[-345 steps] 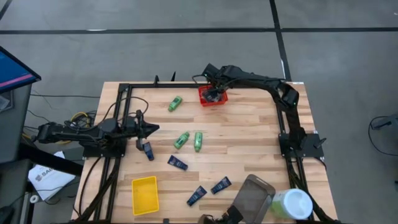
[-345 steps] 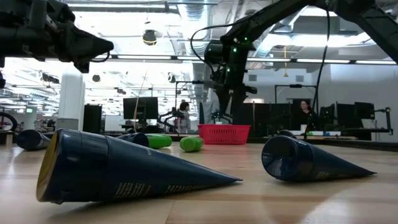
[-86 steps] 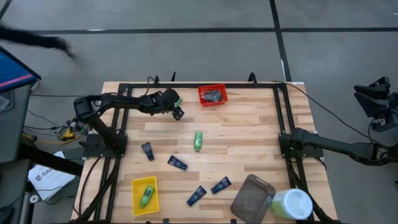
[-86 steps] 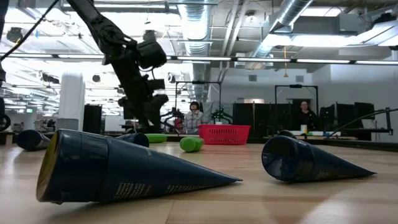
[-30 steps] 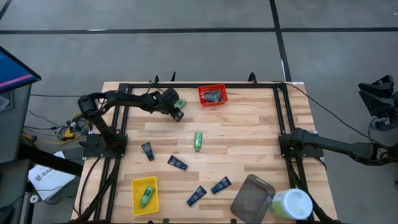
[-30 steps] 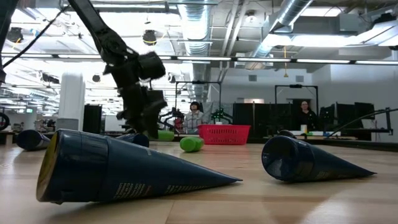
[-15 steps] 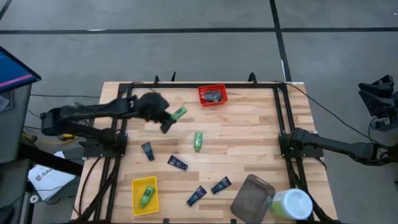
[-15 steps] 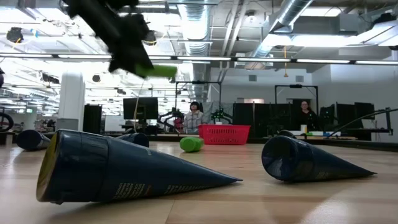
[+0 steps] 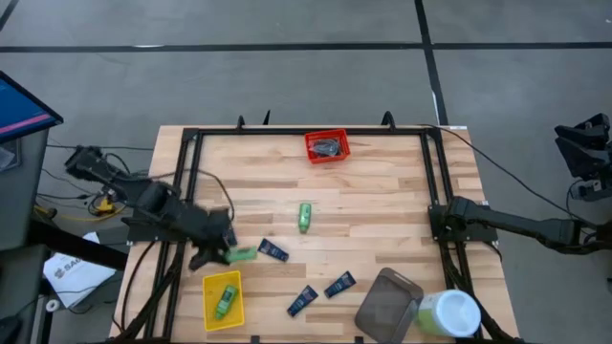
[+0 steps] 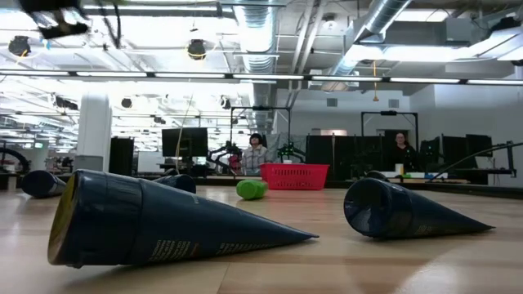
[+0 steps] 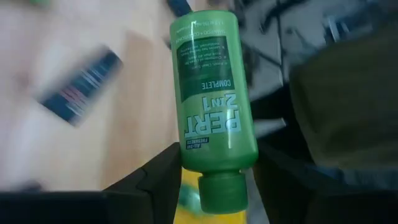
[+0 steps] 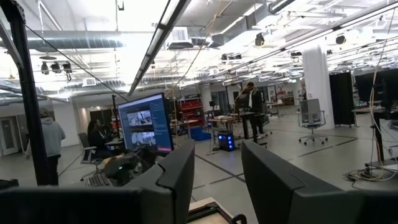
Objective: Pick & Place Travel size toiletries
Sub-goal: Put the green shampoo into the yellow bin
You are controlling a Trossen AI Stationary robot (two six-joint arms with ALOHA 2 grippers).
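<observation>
My left gripper is shut on a bright green bottle above the table's near left part, just beyond the yellow bin. A second green bottle lies in that bin. A third lies on its side mid-table. Dark blue tubes lie on the table: one right of the held bottle, two near the front edge. Dark pucks sit in the red basket. My right gripper is open and empty, off the table's right side. My left gripper pinches the green bottle between its two fingers at the cap end, one finger on each side. The bottle's body sticks out ahead of the fingers, toward the table's right. It is lifted clear of the table.
A grey container and a big pale green and white tub stand at the near right corner. A black frame runs along the table's left, far and right sides. In the low view two tubes lie close in front.
My left gripper has lifted the green bottle clear of the table at the far side, left of the red basket. It has carried it toward the near left, up to the yellow bin. Another bottle has gone into that bin. The third bottle and the tubes have stayed put.
</observation>
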